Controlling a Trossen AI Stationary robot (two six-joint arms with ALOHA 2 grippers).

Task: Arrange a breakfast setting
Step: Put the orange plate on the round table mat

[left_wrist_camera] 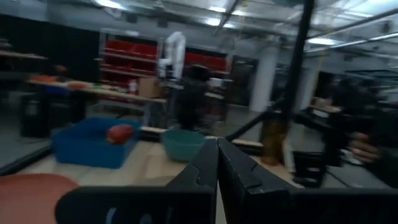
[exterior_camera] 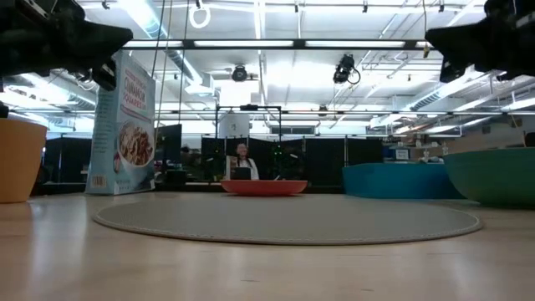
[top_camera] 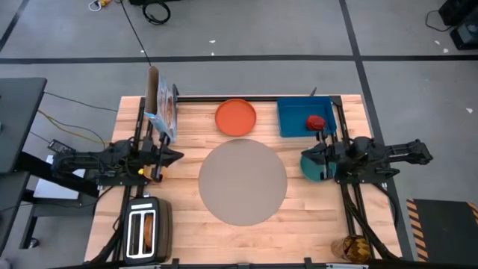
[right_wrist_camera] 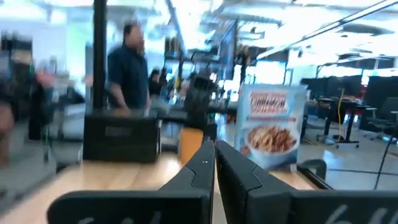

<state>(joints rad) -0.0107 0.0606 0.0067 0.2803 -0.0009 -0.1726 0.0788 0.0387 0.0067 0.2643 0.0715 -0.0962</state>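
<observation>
Nearest the front edge, a toaster (top_camera: 147,231) stands at the left corner with toast (top_camera: 149,231) in its slot, and a cup (top_camera: 354,247) sits at the right corner. Behind them the round mat (top_camera: 243,181) lies bare at the table's centre, so nothing is set yet. On either side of it both arms hover above the table, pointing inward at each other: the left gripper (top_camera: 176,155) with its jaws pressed together and holding nothing, the right gripper (top_camera: 305,155) likewise closed and empty. A teal bowl (top_camera: 313,167) rests just beside and partly under the right gripper, so the right arm is far nearer to it. Farther back, the plate (top_camera: 236,117) lies just beyond the mat's far edge, roughly midway between the arms; an apple (top_camera: 315,122) sits in the blue tray (top_camera: 291,118) on the right, and a cereal box (top_camera: 164,110) stands on the left. I cannot pick out a spoon.
</observation>
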